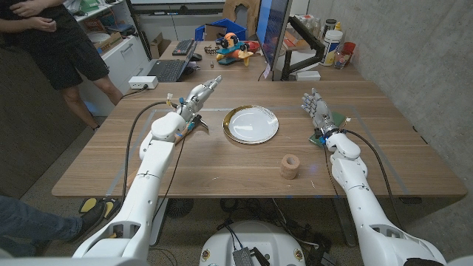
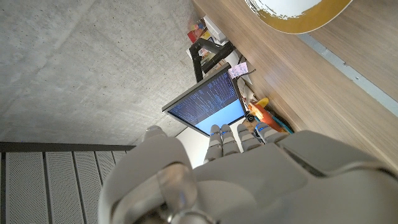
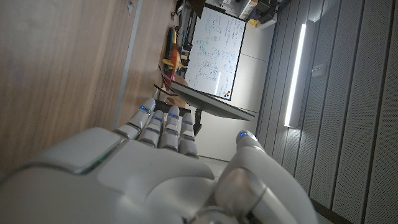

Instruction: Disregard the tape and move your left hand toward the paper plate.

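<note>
We see the paper plate (image 1: pixel 252 124) lying in the middle of the wooden table (image 1: pixel 222 166), with a gold rim. Our left hand (image 1: pixel 199 96) is raised to the left of the plate, its fingers stretched out straight and holding nothing. The tape (image 1: pixel 289 166), a small brown roll, stands nearer to us and to the right of the plate, well apart from this hand. A hammer's head lies between the left hand and the plate. Our right hand (image 1: pixel 318 111) stands at the right side, fingers apart and empty. Far behind the table are a laptop (image 1: pixel 167 69), a monitor (image 1: pixel 272 33) and a colourful toy (image 1: pixel 235 46).
</note>
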Controlling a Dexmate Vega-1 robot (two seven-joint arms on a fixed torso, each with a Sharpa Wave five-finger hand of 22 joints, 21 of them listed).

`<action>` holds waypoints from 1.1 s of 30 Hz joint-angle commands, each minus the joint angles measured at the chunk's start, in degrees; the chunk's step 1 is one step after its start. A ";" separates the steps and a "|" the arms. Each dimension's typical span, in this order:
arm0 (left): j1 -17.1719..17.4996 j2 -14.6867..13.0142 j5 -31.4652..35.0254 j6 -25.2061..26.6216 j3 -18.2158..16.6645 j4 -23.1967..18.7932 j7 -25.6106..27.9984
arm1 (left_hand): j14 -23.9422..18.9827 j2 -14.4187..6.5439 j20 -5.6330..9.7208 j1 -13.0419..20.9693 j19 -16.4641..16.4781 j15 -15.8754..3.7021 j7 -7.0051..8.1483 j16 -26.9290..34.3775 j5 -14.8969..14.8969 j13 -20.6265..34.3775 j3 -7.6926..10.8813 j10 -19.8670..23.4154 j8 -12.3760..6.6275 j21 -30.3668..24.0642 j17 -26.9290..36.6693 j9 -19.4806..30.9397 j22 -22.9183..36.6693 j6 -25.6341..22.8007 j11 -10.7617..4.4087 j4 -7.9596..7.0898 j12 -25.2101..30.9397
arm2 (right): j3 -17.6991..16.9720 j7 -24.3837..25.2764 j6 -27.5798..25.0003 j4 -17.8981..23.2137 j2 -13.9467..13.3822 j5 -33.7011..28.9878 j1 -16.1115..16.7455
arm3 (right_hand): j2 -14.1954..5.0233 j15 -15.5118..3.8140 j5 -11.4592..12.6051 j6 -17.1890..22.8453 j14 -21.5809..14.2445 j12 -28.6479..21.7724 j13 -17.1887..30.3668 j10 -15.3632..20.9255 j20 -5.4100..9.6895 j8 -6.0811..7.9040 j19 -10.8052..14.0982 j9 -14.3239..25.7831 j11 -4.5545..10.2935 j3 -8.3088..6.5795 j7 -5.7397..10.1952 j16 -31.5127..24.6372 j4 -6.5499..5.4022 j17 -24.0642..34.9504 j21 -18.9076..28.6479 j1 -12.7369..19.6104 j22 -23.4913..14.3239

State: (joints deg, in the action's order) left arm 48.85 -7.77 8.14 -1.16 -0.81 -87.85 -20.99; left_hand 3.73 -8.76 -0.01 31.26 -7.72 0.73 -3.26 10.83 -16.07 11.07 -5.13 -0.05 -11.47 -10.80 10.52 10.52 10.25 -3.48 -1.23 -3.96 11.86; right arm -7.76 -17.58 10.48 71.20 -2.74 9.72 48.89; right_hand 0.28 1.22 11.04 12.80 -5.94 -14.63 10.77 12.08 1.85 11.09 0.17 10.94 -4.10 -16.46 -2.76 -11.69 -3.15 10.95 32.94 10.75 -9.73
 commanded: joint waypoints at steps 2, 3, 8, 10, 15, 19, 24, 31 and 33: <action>-0.46 -0.33 1.42 0.42 1.12 0.00 -0.08 | 0.73 -0.03 0.15 0.85 -0.49 -0.07 0.21 -0.12 0.04 0.07 0.26 -0.22 0.07 -0.23 0.13 0.28 0.18 -0.08 -0.12 0.19 -0.15 | 0.01 -0.12 0.06 0.02 -0.07 0.00 -0.03 | -0.47 0.11 0.37 0.38 -0.56 0.14 0.16 0.51 0.55 0.42 0.35 0.10 0.02 0.17 -0.06 0.00 0.05 0.03 -0.19 0.01 -0.15; -0.49 -0.37 1.64 0.43 1.23 -0.01 0.02 | 0.72 -0.03 0.16 0.88 -0.50 -0.06 0.22 -0.11 0.05 0.07 0.27 -0.26 0.07 -0.23 0.13 0.28 0.18 -0.09 -0.12 0.20 -0.17 | 0.01 -0.16 0.06 -0.05 -0.08 0.02 -0.09 | -0.47 0.10 0.37 0.41 -0.55 0.15 0.16 0.51 0.56 0.43 0.36 0.10 0.00 0.18 -0.04 0.00 0.05 0.03 -0.22 0.01 -0.15; -0.55 -0.92 3.81 0.34 2.20 -0.31 1.15 | 0.76 -0.03 0.23 0.97 -0.55 -0.07 0.09 -0.11 0.09 0.07 0.32 -0.28 0.06 -0.25 0.13 0.28 0.19 -0.11 -0.05 0.23 -0.17 | 0.02 -0.22 0.21 -0.39 -0.08 0.04 -0.33 | -0.49 0.13 0.37 0.42 -0.57 0.15 0.16 0.59 0.58 0.43 0.41 0.09 0.05 0.20 -0.06 0.01 0.08 0.03 -0.35 0.01 -0.15; -0.68 -0.92 3.89 0.30 2.35 -0.18 1.14 | 0.75 -0.02 0.25 1.01 -0.54 -0.07 0.13 -0.10 0.10 0.07 0.33 -0.28 0.05 -0.27 0.13 0.28 0.19 -0.12 -0.12 0.24 -0.17 | 0.02 -0.21 0.27 -0.52 -0.08 0.03 -0.41 | -0.51 0.13 0.37 0.43 -0.58 0.18 0.16 0.57 0.56 0.43 0.43 0.09 0.01 0.21 -0.08 0.02 0.08 0.03 -0.41 0.01 -0.15; -1.15 -0.97 4.31 0.04 2.77 0.29 1.26 | 0.76 -0.01 0.19 1.10 -0.62 -0.09 0.16 -0.09 0.14 0.07 0.38 -0.31 0.06 -0.28 0.13 0.28 0.19 -0.10 -0.20 0.27 -0.17 | -0.01 -0.16 0.44 -0.93 -0.09 -0.01 -0.56 | -0.55 0.15 0.37 0.43 -0.57 0.24 0.16 0.54 0.56 0.42 0.47 0.09 0.11 0.24 -0.07 0.05 0.11 0.02 -0.57 0.01 -0.16; -1.58 -0.97 4.50 -0.06 3.08 0.68 1.13 | 0.79 0.00 0.13 1.16 -0.75 -0.11 0.19 -0.09 0.18 0.07 0.41 -0.28 0.06 -0.27 0.13 0.29 0.20 -0.09 -0.23 0.29 -0.15 | -0.08 -0.12 0.62 -1.20 -0.08 0.00 -0.68 | -0.55 0.12 0.37 0.41 -0.61 0.25 0.16 0.58 0.54 0.41 0.52 0.09 0.12 0.26 0.00 0.04 0.13 0.02 -0.66 0.01 -0.16; -2.02 -0.88 4.73 -0.09 3.40 1.13 1.02 | 0.81 0.01 -0.24 1.27 -0.89 -0.10 0.26 -0.07 0.23 0.08 0.46 -0.19 0.06 -0.28 0.13 0.29 0.20 -0.07 -0.13 0.32 -0.11 | -0.19 -0.13 0.84 -1.51 -0.12 0.06 -0.87 | -0.58 0.08 0.37 0.39 -0.59 0.28 0.16 0.59 0.53 0.40 0.55 0.09 0.13 0.28 -0.04 0.06 0.15 0.02 -0.78 0.00 -0.16; -2.51 -0.94 5.80 0.02 4.04 1.68 1.28 | 0.76 -0.02 -0.36 1.33 -0.92 -0.16 0.30 -0.04 0.30 0.08 0.51 -0.18 0.03 -0.32 0.14 0.29 0.21 -0.15 -0.24 0.31 -0.10 | -0.23 -0.33 1.18 -2.15 -0.18 0.14 -1.33 | -0.59 0.10 0.37 0.33 -0.60 0.32 0.17 0.61 0.54 0.37 0.61 0.09 0.04 0.33 -0.04 0.09 0.19 0.01 -0.98 0.01 -0.17; -2.60 -0.89 5.89 0.00 4.12 1.86 1.25 | 0.74 -0.03 -0.38 1.34 -0.96 -0.18 0.31 -0.02 0.32 0.08 0.52 -0.23 0.02 -0.32 0.14 0.29 0.22 -0.16 -0.23 0.31 -0.12 | -0.24 -0.36 1.22 -2.22 -0.18 0.17 -1.41 | -0.61 0.14 0.38 0.38 -0.60 0.34 0.17 0.61 0.56 0.39 0.60 0.08 0.06 0.33 -0.01 0.09 0.20 0.01 -1.04 0.01 -0.17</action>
State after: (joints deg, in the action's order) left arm 46.97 -8.64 12.93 -1.03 2.51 -86.85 -19.91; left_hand 3.98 -8.53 0.00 31.94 -8.34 0.47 -3.26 10.83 -16.07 11.06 -4.90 -0.05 -11.47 -10.81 10.52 10.52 10.25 -3.48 -1.23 -3.71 11.86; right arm -7.89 -17.76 11.30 69.76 -2.82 9.74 48.00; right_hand 0.28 1.22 11.04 12.79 -5.94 -14.40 10.77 12.08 2.05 11.09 0.37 10.95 -4.10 -16.23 -2.76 -11.69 -2.92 10.95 31.94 10.74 -9.72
